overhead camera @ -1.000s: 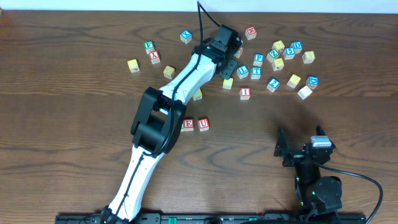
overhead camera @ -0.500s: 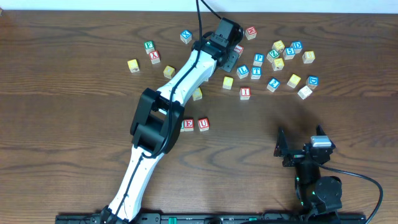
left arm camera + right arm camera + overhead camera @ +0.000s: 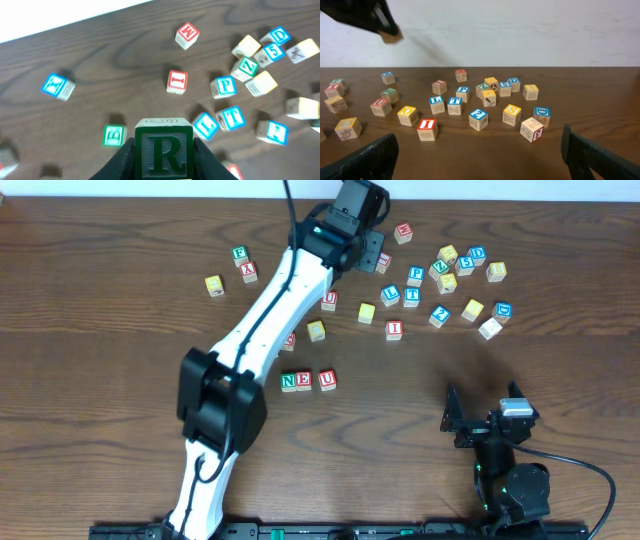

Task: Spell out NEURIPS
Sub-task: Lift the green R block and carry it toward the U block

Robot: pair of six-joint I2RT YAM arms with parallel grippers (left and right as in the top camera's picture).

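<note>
My left gripper (image 3: 358, 205) is raised over the far middle of the table, shut on a green R block (image 3: 163, 150) that fills the bottom of the left wrist view. From overhead the gripper hides that block. A row of blocks reads N (image 3: 289, 381), E (image 3: 305, 380), U (image 3: 327, 379) near the table's middle. A red I block (image 3: 394, 329) (image 3: 177, 81) and a blue P block (image 3: 416, 274) (image 3: 223, 86) lie among loose blocks at the far right. My right gripper (image 3: 478, 425) (image 3: 480, 160) is open and empty at the near right.
Several loose letter blocks are clustered at the far right (image 3: 460, 280). A green F block (image 3: 240, 253), a red X block (image 3: 248, 271) and a yellow block (image 3: 213, 284) lie at the far left. The white far edge (image 3: 60, 20) is close behind the left gripper.
My left gripper has risen and moved toward the far edge with the R block in it. The arm swung left, uncovering the N block and a red U block. The right arm has not moved.
</note>
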